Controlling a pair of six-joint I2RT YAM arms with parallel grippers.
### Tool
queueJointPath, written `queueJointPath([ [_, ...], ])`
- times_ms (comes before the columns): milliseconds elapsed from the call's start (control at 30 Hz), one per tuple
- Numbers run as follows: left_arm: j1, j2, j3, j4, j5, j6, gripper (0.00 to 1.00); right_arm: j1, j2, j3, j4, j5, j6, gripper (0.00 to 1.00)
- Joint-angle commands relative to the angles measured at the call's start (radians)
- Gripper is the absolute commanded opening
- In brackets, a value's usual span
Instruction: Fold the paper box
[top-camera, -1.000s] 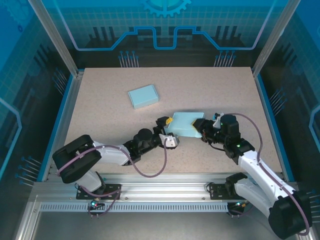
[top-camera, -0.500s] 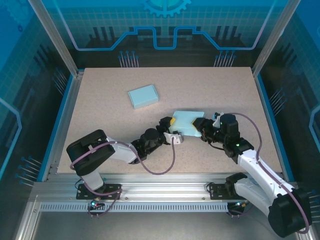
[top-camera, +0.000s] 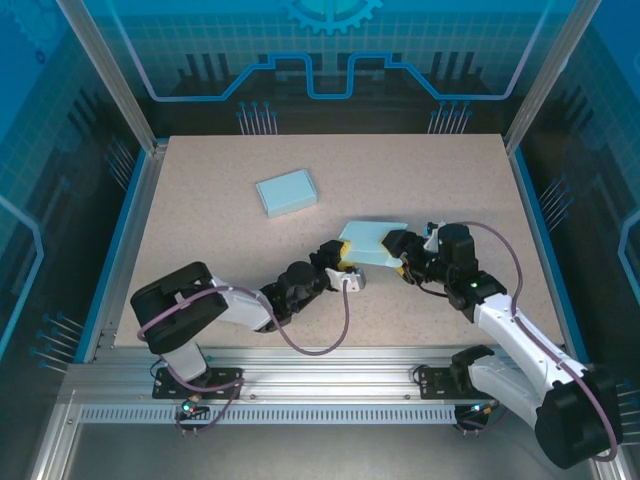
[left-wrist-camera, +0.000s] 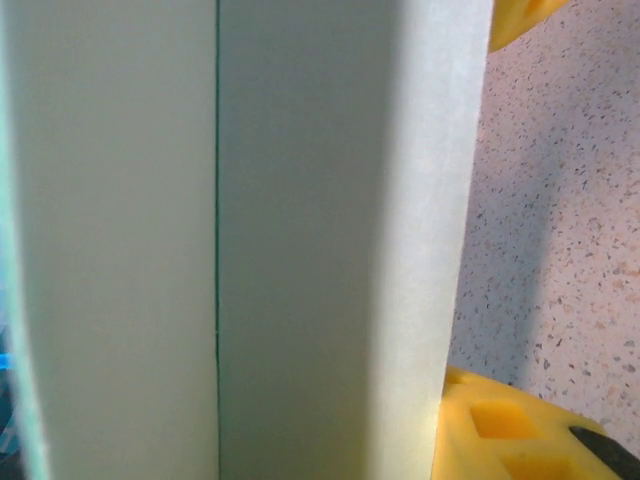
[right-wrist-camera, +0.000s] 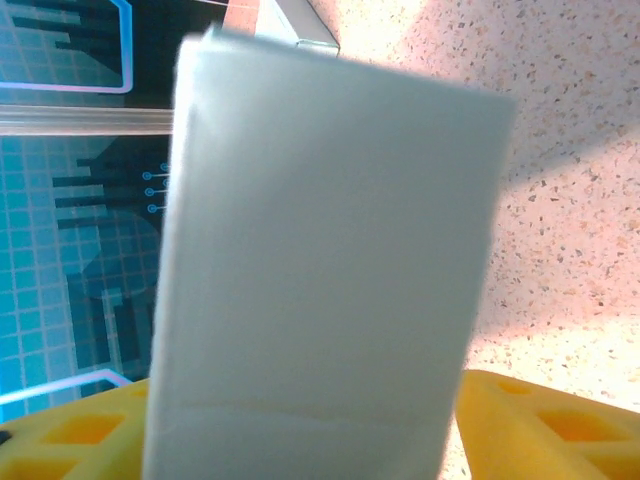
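Well, we are mid-handover: the box (top-camera: 370, 240) lies just right of the middle, between left gripper (top-camera: 345, 260) and right gripper (top-camera: 402, 250). Fingers (right-wrist-camera: 540, 420) sit on both sides of it; the left ones squeeze, but we cannot tell if the right ones do. Next the right gripper backs away.

I can read no text, label, brand or number anywhere here. The paper box (top-camera: 372, 243) carries no print on the pale faces that I see from above and from both my wrist cameras. The blue back wall (top-camera: 330, 40) has only a drawn gear and circuit-like lines, without any letters.
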Motion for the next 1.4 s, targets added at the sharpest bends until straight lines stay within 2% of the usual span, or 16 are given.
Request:
queueJointPath([
  [0,-0.006,-0.112,-0.027,-0.039,-0.001,-0.016,0.37,-0.017,-0.003,0.037,-0.072,0.027,-0.054,0.78],
  [67,-0.007,-0.191,-0.027,-0.219,0.004,-0.046,0.36,-0.027,-0.007,0.053,-0.101,0.032,-0.081,0.85],
  [133,-0.006,-0.288,0.008,-0.511,0.017,-0.115,0.36,-0.039,-0.014,0.077,-0.147,0.041,-0.117,0.93],
  [200,0.003,-0.382,0.087,-0.898,0.081,-0.223,0.37,-0.059,-0.021,0.112,-0.202,0.044,-0.165,0.99],
  [233,0.01,-0.414,0.112,-1.016,0.12,-0.267,0.37,-0.067,-0.025,0.128,-0.222,0.047,-0.187,1.0],
  [300,0.018,-0.464,0.151,-1.203,0.173,-0.323,0.37,-0.078,-0.035,0.165,-0.265,0.064,-0.239,1.0],
  [467,0.019,-0.463,0.266,-1.497,0.213,-0.386,0.37,-0.078,-0.023,0.252,-0.372,0.112,-0.367,1.0],
  [733,0.073,-0.307,0.433,-1.687,0.282,-0.388,0.38,-0.037,0.016,0.308,-0.552,0.249,-0.494,1.0],
  [1000,0.161,-0.135,0.589,-1.791,0.433,-0.366,0.38,0.032,0.092,0.341,-0.62,0.312,-0.608,1.0],
  [1200,0.209,-0.024,0.682,-1.836,0.413,-0.328,0.39,0.137,0.138,0.42,-0.662,0.442,-0.683,1.0],
  [1367,0.228,0.043,0.727,-1.84,0.414,-0.312,0.46,0.191,0.179,0.433,-0.646,0.505,-0.706,1.0],
])
